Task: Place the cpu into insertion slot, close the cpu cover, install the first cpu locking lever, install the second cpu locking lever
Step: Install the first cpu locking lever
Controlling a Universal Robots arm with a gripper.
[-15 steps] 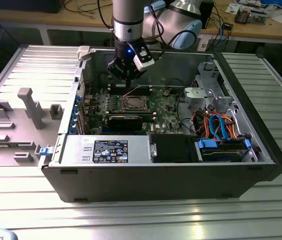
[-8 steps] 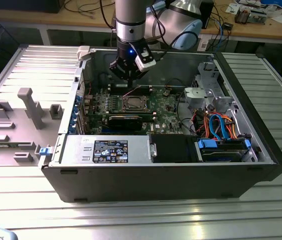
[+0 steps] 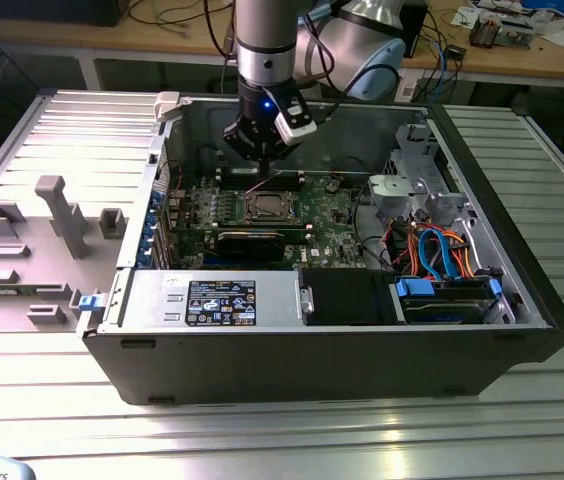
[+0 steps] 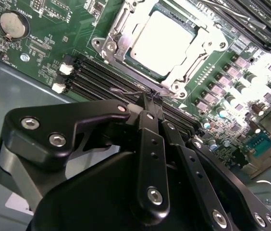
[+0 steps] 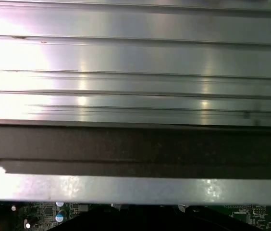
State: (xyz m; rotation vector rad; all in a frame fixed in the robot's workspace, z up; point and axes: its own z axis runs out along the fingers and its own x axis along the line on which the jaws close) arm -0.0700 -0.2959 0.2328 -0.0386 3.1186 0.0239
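Open computer case (image 3: 362,345) lying on a ribbed metal table (image 3: 262,440), with a green motherboard (image 3: 322,215) facing up inside. Reaching down into the case from above, in the exterior view, a black hand (image 3: 260,152) poised just over the insertion slot (image 3: 266,207). Seen closer in the second wrist view: the hand (image 4: 153,98) narrowed, fingertips pinched together on the end of a thin wire cpu locking lever (image 4: 126,91), beside the socket and above the dark memory slots (image 4: 94,77). Seated in the insertion slot (image 4: 114,29), the cpu (image 4: 166,41), its pale metal top bright with glare. Lying flat around the chip, the silver cpu cover (image 4: 203,48), already closed. Off to one side on the board, a round coin battery (image 4: 13,25). In the first wrist view, the table's grooves (image 5: 135,57) beyond a dark case wall (image 5: 135,144).
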